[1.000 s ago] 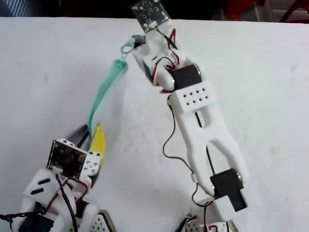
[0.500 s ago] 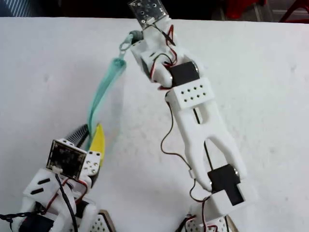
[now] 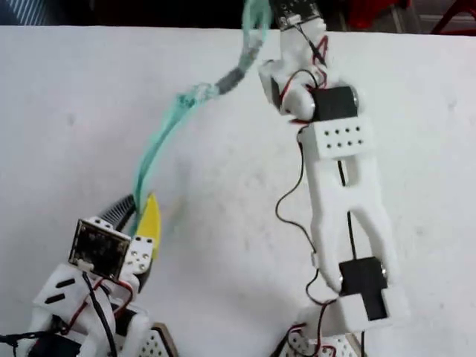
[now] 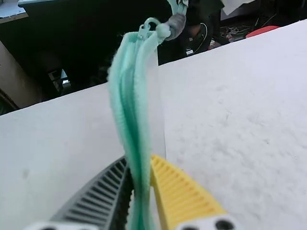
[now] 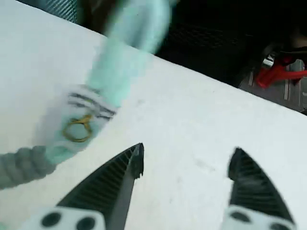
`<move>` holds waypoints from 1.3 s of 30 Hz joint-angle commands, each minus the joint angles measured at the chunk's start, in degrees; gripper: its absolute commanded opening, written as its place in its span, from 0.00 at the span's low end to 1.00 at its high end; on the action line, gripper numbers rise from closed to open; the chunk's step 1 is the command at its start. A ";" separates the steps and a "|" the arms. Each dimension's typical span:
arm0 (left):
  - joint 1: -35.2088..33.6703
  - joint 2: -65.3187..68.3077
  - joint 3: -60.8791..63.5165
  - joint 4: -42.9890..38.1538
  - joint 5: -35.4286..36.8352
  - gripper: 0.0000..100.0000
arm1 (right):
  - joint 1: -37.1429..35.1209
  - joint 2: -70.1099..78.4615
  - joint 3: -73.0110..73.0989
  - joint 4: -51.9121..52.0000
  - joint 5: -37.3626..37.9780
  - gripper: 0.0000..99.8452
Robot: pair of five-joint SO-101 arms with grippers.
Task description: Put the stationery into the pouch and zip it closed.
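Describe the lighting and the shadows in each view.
High view: the table is evenly lit with no glare, and shadows under the arms are faint. Left wrist view: the table is bright against a dark room, and the pouch is well lit in the left gripper. Right wrist view: the table is bright, with darkness beyond its far edge.

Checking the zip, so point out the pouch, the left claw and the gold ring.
pouch (image 3: 158, 145), high view, teal edge
left claw (image 4: 139, 161), left wrist view, between fingertips
gold ring (image 5: 76, 129), right wrist view, its loop
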 commanded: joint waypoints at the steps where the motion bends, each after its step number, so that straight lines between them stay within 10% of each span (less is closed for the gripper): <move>1: 0.13 0.22 -0.44 0.09 -0.18 0.02 | 0.31 -6.46 -2.55 8.31 0.09 0.32; 20: 0.40 0.22 1.41 -1.05 -0.35 0.02 | -23.52 -24.84 -2.64 17.27 -36.57 0.42; 39: 0.40 0.22 1.58 -1.49 -0.44 0.02 | -36.00 -3.74 -15.30 16.48 -44.04 0.43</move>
